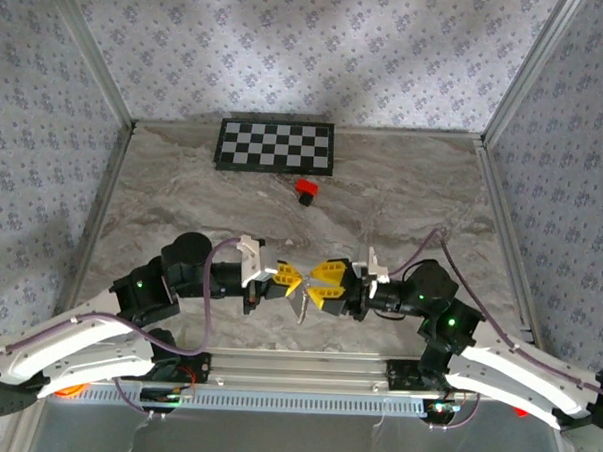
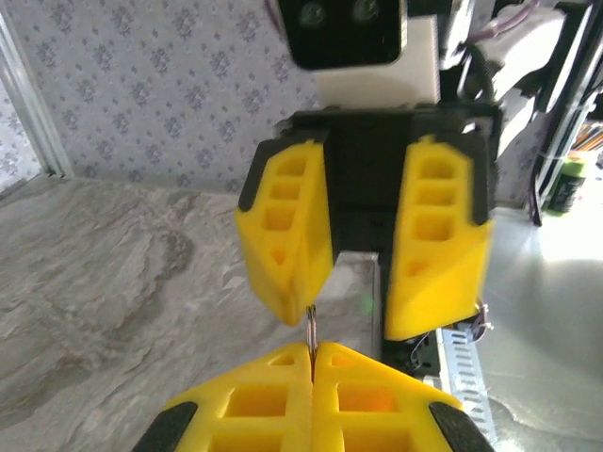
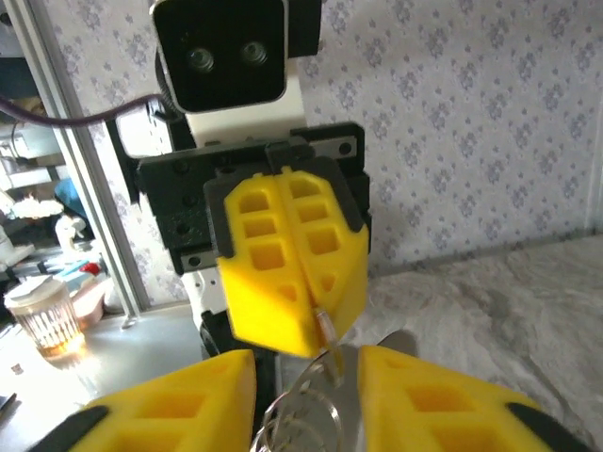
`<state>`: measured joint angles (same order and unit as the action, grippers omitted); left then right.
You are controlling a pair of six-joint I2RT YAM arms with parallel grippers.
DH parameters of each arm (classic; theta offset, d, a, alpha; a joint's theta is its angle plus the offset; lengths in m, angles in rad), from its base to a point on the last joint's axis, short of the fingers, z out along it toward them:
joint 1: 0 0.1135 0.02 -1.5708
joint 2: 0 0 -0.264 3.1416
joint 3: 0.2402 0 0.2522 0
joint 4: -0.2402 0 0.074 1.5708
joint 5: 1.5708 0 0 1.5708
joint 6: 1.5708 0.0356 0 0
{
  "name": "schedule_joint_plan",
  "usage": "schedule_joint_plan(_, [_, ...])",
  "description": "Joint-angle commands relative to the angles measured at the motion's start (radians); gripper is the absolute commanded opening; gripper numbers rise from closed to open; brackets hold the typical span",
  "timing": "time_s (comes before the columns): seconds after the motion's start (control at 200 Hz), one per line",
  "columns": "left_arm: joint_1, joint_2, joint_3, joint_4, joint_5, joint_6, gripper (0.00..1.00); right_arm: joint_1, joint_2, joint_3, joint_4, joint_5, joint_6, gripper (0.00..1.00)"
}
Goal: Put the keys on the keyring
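Note:
My two grippers meet tip to tip above the near middle of the table. The left gripper (image 1: 295, 280) (image 2: 313, 353) (image 3: 316, 337) is shut on the thin edge of the silvery keyring (image 2: 311, 330) (image 3: 300, 416). The ring's loops hang below the tips (image 1: 303, 308). A flat silver blade, apparently the key (image 3: 355, 394), lies against the loops; its head is hidden. The right gripper (image 1: 317, 287) (image 3: 306, 365) (image 2: 353, 322) stands open, its yellow fingers (image 3: 424, 405) on either side of the ring and blade without pressing them.
A red block (image 1: 305, 189) lies on the marble table (image 1: 403, 200) beyond the grippers. A checkerboard (image 1: 276, 146) sits at the back edge. Patterned walls and aluminium posts (image 1: 503, 195) close in the sides. The rail (image 1: 295, 368) with the arm bases runs along the near edge.

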<state>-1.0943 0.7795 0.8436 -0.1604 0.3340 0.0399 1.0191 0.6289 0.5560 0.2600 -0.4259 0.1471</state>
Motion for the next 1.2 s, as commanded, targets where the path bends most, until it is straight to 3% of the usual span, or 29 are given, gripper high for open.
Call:
schedule_joint_plan(0.0, [-0.002,0.025,0.091,-0.132,-0.045,0.088,0.00,0.013,-0.026,0.110,-0.320,0.070,-0.142,0.41])
schedule_joint_plan(0.265, [-0.003,0.118,0.188,-0.320,-0.040,0.142,0.00,0.048,-0.003,0.181,-0.497,0.174,-0.238,0.38])
schedule_joint_plan(0.475, [-0.003,0.156,0.237,-0.415,0.006,0.169,0.00,0.061,0.027,0.211,-0.562,0.176,-0.282,0.36])
schedule_joint_plan(0.665, [-0.004,0.197,0.282,-0.484,0.030,0.186,0.00,0.062,0.058,0.216,-0.550,0.139,-0.285,0.35])
schedule_joint_plan(1.199, [-0.009,0.222,0.288,-0.487,0.048,0.200,0.00,0.065,0.116,0.204,-0.448,0.085,-0.274,0.30])
